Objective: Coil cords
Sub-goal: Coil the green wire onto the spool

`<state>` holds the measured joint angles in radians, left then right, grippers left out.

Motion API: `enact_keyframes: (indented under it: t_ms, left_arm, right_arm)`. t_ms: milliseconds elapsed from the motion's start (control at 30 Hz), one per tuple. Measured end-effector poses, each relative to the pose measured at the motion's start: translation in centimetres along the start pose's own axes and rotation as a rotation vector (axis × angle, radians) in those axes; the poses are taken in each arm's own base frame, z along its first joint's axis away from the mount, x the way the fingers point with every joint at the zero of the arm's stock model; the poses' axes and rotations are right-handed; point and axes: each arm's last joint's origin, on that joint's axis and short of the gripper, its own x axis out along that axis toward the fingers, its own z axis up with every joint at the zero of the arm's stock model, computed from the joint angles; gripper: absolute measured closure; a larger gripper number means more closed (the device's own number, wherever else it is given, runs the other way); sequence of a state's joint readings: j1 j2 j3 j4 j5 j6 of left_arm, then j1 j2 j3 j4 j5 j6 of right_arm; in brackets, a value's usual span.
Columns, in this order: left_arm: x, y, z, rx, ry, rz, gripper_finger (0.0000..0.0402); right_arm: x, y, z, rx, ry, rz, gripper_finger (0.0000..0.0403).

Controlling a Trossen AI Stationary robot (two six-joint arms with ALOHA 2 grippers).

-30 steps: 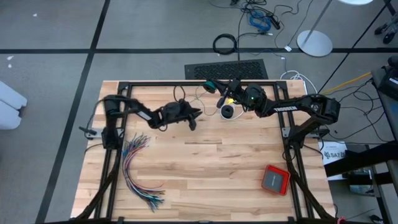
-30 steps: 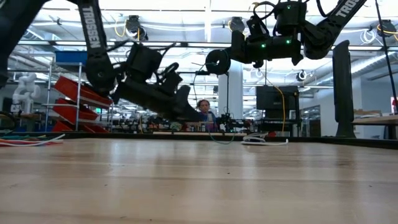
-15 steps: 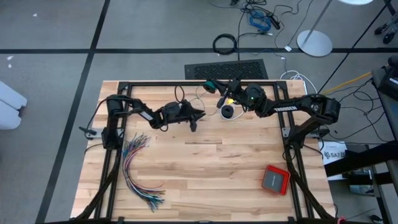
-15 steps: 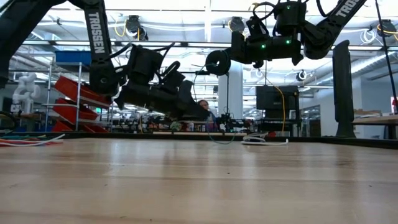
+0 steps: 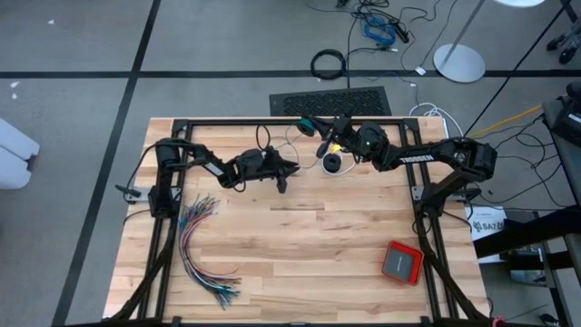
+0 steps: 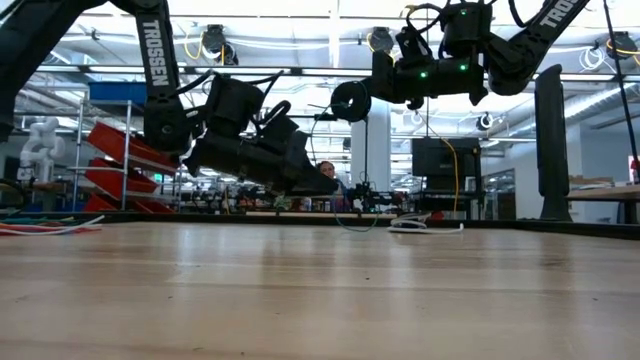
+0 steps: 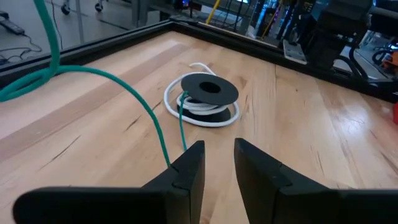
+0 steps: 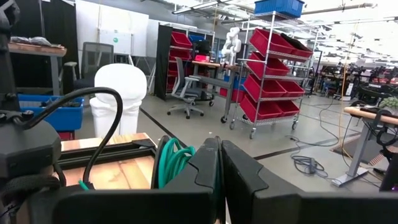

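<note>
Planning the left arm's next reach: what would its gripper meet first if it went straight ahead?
Probably the left gripper meets the black-topped coil of white cord on the wooden table; depth unclear.

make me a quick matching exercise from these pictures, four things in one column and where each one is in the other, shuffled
Things:
1. teal-green cord
2. many-coloured wire bundle
3. red and grey box
4. white coil with a black disc

Places:
A. table's near right corner in the high view
B. running across the wood to the left claw
C. fanned out along the table's left side
D. flat on the wood ahead of the left claw

Pairs: 1-B, 2-C, 3-A, 4-D
</note>
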<state>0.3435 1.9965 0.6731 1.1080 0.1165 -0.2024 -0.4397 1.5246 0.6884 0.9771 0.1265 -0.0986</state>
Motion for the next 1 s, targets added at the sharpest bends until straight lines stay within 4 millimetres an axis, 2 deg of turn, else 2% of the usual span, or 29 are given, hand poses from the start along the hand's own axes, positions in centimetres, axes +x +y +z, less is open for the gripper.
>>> enact_keyframes:
  t_ms: [1000]
  left_arm:
    - [0.00,0.00,0.00,0.000,0.000,0.000,0.0309]
  right_arm:
    - [-0.02,0.07,-0.46,-0.006,0.048,0.001,0.0394]
